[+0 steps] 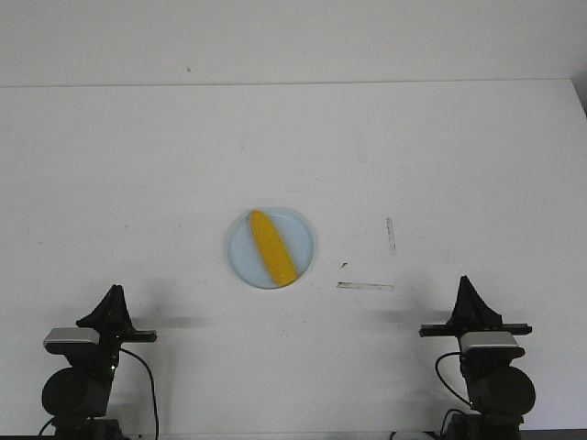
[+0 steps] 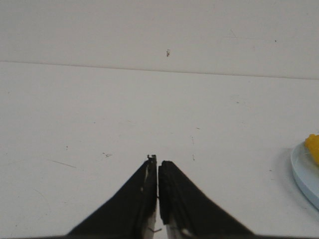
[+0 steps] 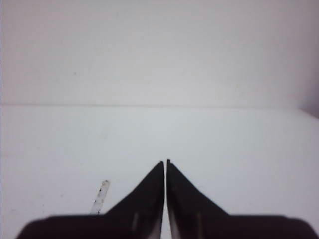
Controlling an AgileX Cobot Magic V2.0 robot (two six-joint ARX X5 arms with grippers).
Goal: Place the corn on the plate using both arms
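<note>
Corn (image 1: pixel 272 247) lies on the plate (image 1: pixel 240 252), mid-desk (image 1: pixel 138 165), so the placing looks done judging by how things sit. Its long axis runs diagonal: pointed end toward the far-left rim, blunt end toward the near-right rim, where it seems to reach or slightly overhang the edge; can't tell which. Both arms are parked at the near edge, well apart from the plate, w/ nothing held. Left gripper (image 1: pixel 113 293) clenched, fingers meeting w/ only a hairline gap in the left wrist view (image 2: pixel 157 158), empty. Right gripper (image 1: pixel 465 282) likewise clenched and empty (image 3: pixel 165 162). Plate sits fwd and inward of each arm, roughly between them, a bit nearer the left; the left wrist view catches the plate rim (image 2: pixel 304 172) and a bit of corn (image 2: pixel 313 147) at its side, while the right wrist view shows neither, just bare desk and a tape strip (image 3: pixel 99 198). If any nudge were needed, left arm has the shorter reach and the cob would be gripped across its short axis, i.e. perpendicular to that diagonal. Tape marks (image 1: pixel 365 286) lie right of the plate.
</note>
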